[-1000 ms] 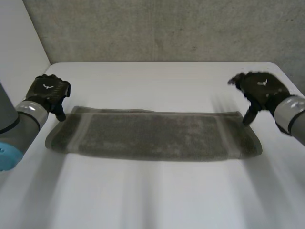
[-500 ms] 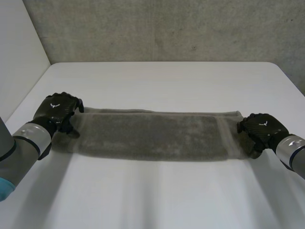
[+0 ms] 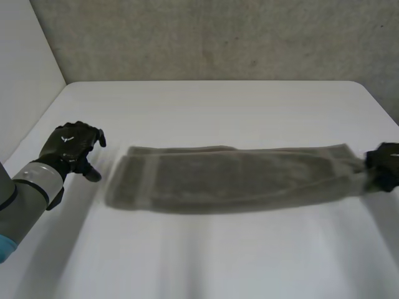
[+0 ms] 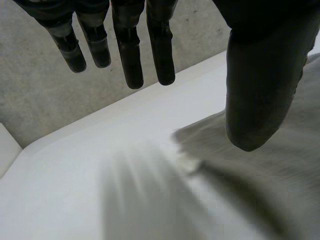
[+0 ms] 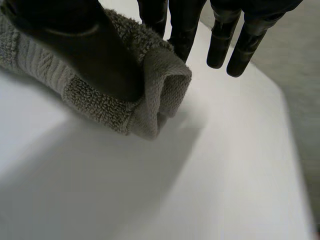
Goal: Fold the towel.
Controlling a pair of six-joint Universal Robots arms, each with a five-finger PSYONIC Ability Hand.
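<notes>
Towel (image 3: 230, 177) end pinched by half-cropped right hand (image 3: 385, 167).

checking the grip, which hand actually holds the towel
The right hand: its thumb pinches the towel's end against its fingers. The left hand is open, apart from the other end.

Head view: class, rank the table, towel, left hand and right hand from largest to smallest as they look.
1. table
2. towel
3. left hand
4. right hand, though the view's edge cuts it off, so its rank against the left hand is unsure.
</notes>
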